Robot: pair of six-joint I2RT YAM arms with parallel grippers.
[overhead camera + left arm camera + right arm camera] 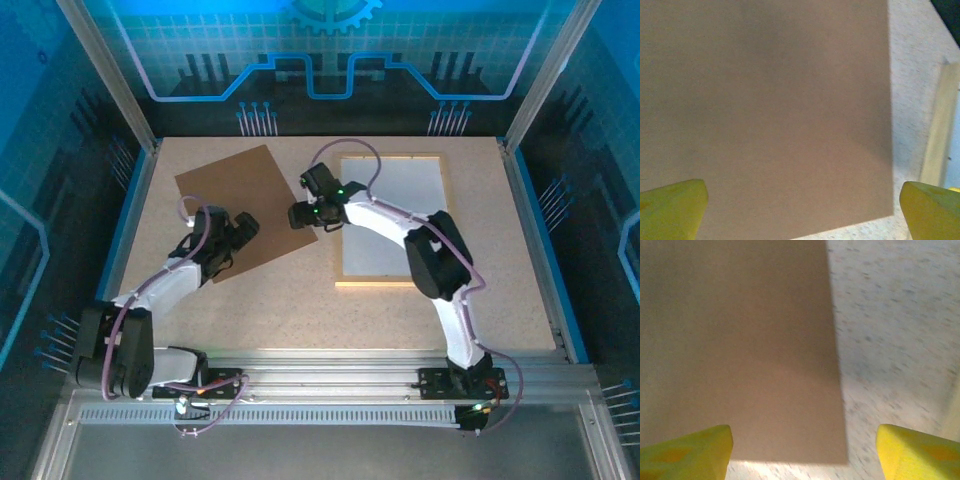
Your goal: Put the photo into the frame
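Blue-lit walls (pixel 320 50) are enclosing a speckled tabletop (pixel 300 310). The frame (pixel 389 283) is lying right of centre, with a brown board (pixel 235 200) at upper left. The left end effector (pixel 802 200) and the right end effector (pixel 805 445) are hovering over the board, both spread.

White-black arms (pixel 380 215), lilac cables (pixel 345 150), yellow tool fingertips (pixel 670 210).

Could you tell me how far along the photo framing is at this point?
Done: the frame lies flat on the table, with the brown backing board out beside it. In hand: nothing is gripped; the left hand and right hand both hover open at the board's edges. Left: the actual insertion, since the frame's opening looks plain and pale.
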